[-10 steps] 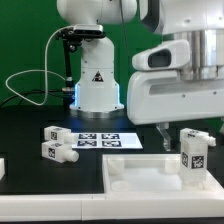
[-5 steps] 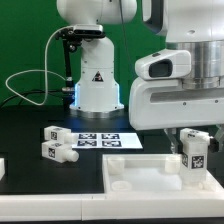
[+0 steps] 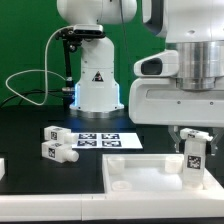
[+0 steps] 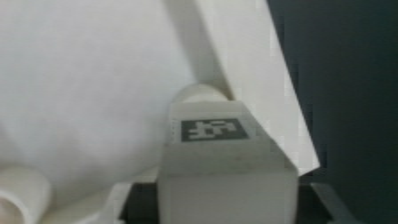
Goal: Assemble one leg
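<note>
My gripper (image 3: 193,140) is shut on a leg (image 3: 194,162), a white peg with black-and-white tags. I hold it upright at the exterior view's right, over the right part of the flat white tabletop (image 3: 140,176). In the wrist view the leg (image 4: 221,150) fills the middle between my dark fingers (image 4: 143,197), with the tabletop (image 4: 89,90) behind it. Whether the leg's lower end touches the tabletop is hidden. Two more legs (image 3: 56,133) (image 3: 56,152) lie on the black table at the left.
The marker board (image 3: 105,140) lies in front of the robot base (image 3: 98,85). A white cable (image 3: 25,80) loops at the back left. A white part (image 3: 2,168) shows at the left edge.
The arm's body has turned above the leg. The held leg has stayed about where it was. The loose legs have not moved.
</note>
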{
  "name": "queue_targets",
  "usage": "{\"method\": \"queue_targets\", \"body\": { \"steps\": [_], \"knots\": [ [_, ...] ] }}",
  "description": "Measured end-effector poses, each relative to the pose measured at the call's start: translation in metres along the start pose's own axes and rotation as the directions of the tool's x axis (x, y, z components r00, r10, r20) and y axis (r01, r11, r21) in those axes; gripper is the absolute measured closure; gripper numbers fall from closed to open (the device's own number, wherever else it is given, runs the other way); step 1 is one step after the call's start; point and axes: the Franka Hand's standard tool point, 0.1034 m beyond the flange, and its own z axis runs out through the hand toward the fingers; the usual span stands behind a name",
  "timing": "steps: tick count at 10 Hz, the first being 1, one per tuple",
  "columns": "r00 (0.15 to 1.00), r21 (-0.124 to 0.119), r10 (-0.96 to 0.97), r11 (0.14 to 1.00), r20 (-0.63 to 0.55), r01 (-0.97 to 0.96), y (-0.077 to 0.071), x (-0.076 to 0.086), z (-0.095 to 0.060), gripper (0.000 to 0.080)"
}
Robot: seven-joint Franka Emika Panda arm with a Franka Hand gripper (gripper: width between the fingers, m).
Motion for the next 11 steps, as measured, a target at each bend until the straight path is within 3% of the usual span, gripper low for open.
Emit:
{"method": "queue_targets", "body": {
  "steps": [2,5,7,8,9,10,11],
  "knots": [
    [0.950,0.012,0.312,0.950,0.007,-0.312,0.0003,0.0017,0.0001,0.0512],
    [0.783,0.049,0.622,0.781,0.029,-0.622,0.0040,0.0022,0.0009,0.0512],
    [0.795,0.050,0.606,0.794,0.029,-0.606,0.0039,0.0023,0.0007,0.0512],
    [0.809,0.049,0.587,0.808,0.028,-0.588,0.0039,0.0021,0.0013,0.0426],
    [0.816,0.050,0.577,0.815,0.027,-0.578,0.0036,0.0018,0.0012,0.0289],
    [0.926,0.048,0.377,0.925,0.007,-0.376,0.0015,0.0015,-0.0002,0.0289],
    [0.983,0.038,0.182,0.982,0.006,-0.182,-0.0013,-0.0040,0.0007,0.0180]
  ]
}}
